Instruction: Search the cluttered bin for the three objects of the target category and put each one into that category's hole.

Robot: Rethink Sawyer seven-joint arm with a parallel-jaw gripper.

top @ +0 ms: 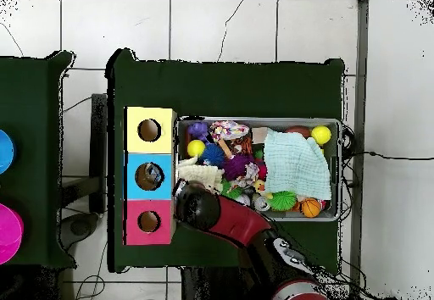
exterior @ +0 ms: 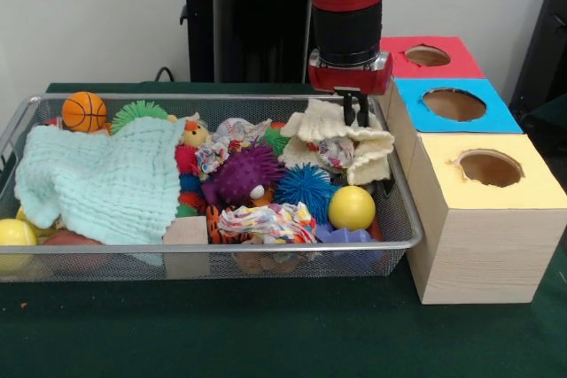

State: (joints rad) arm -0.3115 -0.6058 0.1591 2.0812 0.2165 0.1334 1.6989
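Toys under mint cloth (exterior: 102, 185) in bin (exterior: 221, 245) stay hidden.

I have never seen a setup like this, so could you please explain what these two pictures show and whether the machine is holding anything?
The red and black machine is a robot arm on a pedestal. One picture is taken from across the table, facing the robot; the other looks straight down from above. At the arm's end is its tool, the grasping part. It hangs low over a cream knitted cloth at one end of the large silver wire-mesh basket. I cannot tell whether the tool is open, or gripping anything.

The basket is full of toys: a small orange basketball, a purple spiky ball, a yellow smooth ball and a pale green cloth. Beside it stand three light wooden boxes with round holes, topped red, blue and yellow.
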